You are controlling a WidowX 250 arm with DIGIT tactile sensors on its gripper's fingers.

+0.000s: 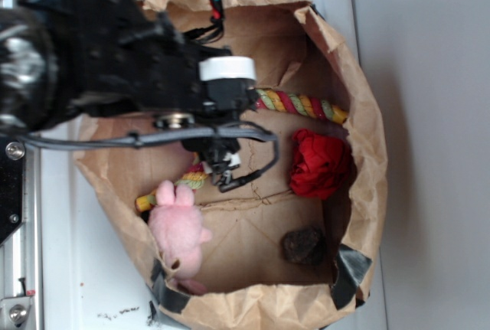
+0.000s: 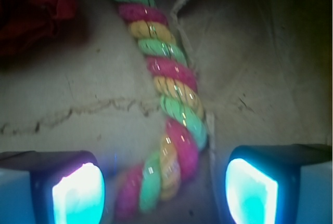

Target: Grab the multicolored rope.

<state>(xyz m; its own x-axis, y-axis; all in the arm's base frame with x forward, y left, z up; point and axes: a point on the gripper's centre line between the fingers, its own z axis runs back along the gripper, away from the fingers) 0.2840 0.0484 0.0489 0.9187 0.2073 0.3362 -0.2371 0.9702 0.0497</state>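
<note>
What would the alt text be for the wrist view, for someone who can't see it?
A twisted multicolored rope runs down the picture and passes between the two glowing fingertips of the open pincer, which are not touching it. It lies on brown paper, with a red cloth ball at the upper left.

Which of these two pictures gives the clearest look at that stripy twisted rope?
The wrist view: the multicolored rope runs up the frame's middle unobstructed, its twisted strands plain, passing between the open gripper fingers. In the exterior view the arm hides its middle; only two stretches show in the paper bag.
</note>
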